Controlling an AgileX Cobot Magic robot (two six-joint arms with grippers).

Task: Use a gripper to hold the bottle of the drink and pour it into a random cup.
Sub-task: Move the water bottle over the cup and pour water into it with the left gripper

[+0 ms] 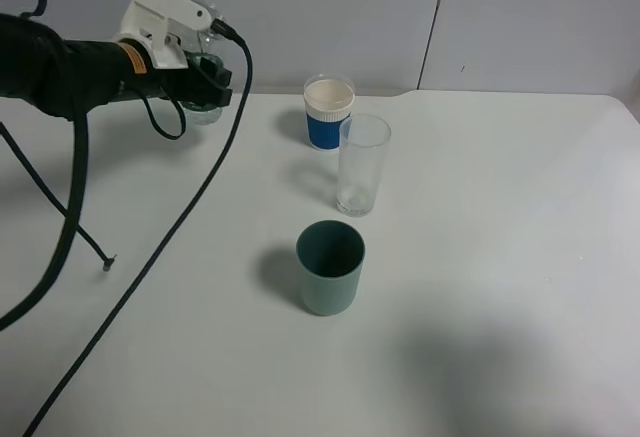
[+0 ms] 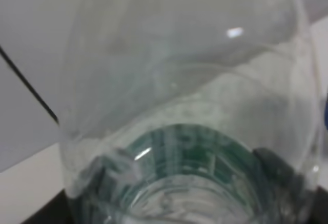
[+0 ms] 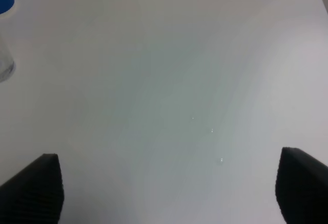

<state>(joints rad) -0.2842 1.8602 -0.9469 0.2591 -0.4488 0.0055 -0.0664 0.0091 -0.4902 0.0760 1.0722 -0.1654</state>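
At the far left of the table (image 1: 520, 287), our left gripper (image 1: 205, 72) is clamped on the bottle (image 1: 206, 109), which seems roughly upright. The tall clear cup (image 1: 362, 165) stands well to its right and nearer us, just beside the blue cup (image 1: 328, 117). The pour means carrying rightward. Our right gripper (image 3: 164, 183) hangs spread wide, empty.

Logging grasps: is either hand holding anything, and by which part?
The left hand grips the small clear plastic bottle around its body at the green label band; the right hand is open and empty.
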